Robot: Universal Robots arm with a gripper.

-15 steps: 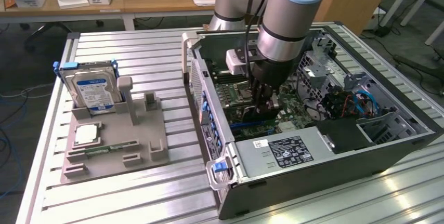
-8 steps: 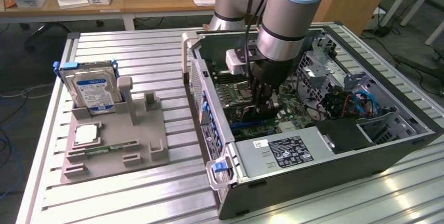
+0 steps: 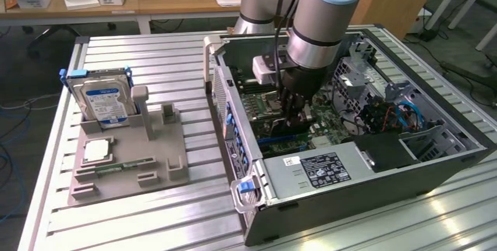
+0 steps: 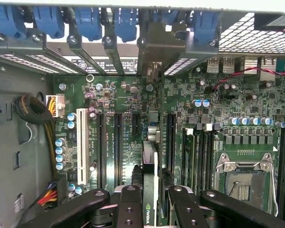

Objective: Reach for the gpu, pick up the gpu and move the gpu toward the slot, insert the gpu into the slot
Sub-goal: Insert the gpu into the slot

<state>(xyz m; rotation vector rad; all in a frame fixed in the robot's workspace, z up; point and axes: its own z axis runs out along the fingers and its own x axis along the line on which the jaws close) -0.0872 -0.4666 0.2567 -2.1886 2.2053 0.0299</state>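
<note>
My gripper (image 3: 296, 117) is down inside the open computer case (image 3: 435, 172), shut on the gpu (image 3: 293, 127). In the wrist view the gpu (image 4: 149, 156) stands edge-on between my two black fingers (image 4: 130, 204), with a small green logo on its near edge. Its metal bracket end (image 4: 154, 52) reaches the rear openings of the case. The card stands upright, low over the green motherboard (image 4: 218, 99), between two long black slots (image 4: 118, 147). The slot under the card is hidden by it, and I cannot tell whether the card is seated.
A grey fixture (image 3: 128, 163) at the exterior view's left holds a blue-labelled hard drive (image 3: 105, 102), a processor chip (image 3: 97, 151) and a memory stick (image 3: 124, 165). The processor socket (image 4: 242, 180), cables (image 4: 38, 118) and the case walls crowd the gripper.
</note>
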